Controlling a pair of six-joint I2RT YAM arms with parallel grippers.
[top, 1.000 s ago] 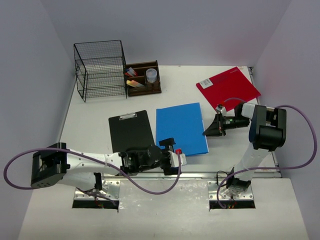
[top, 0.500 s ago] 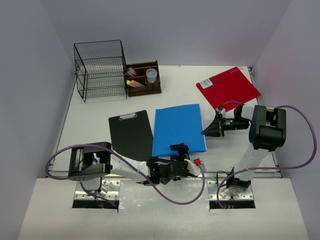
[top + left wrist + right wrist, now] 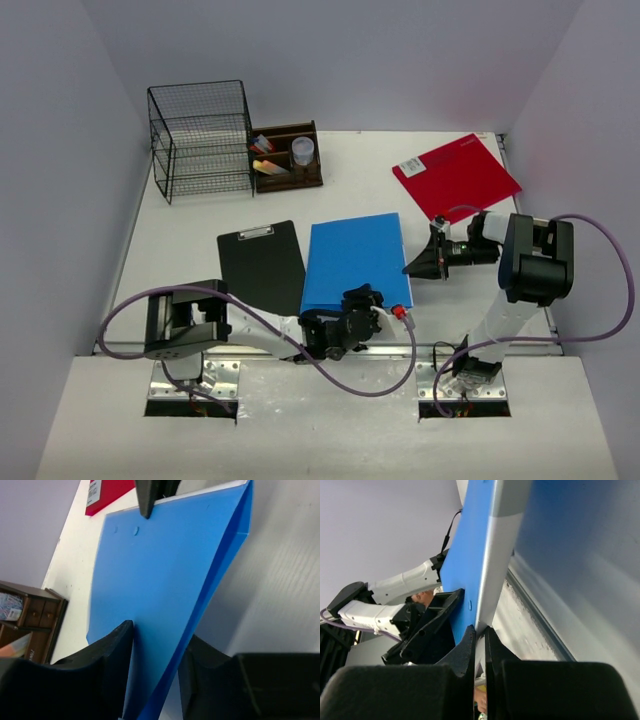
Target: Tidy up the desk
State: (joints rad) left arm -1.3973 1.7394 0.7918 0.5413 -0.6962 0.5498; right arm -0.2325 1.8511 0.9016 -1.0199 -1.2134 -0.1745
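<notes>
White and matte, the bench (image 3: 180, 240) spans a pale-walled booth, with your two arms bolted at its near edge. You have two flat folders: one blue folder (image 3: 355, 255) at centre and one red folder (image 3: 458, 175) far right. One black clipboard (image 3: 262, 262) lies just left of the blue. Far left stand one black wire basket (image 3: 200, 140) and one brown wooden organizer (image 3: 288, 160) holding a clear cup (image 3: 303, 150). Your left jaws pinch the blue folder's raised near edge. Your right jaws, pressed together, nip its right edge.

light: bright, even, diffuse | shadows: faint, soft | top view: sharp | wrist views: foreground blurred
</notes>
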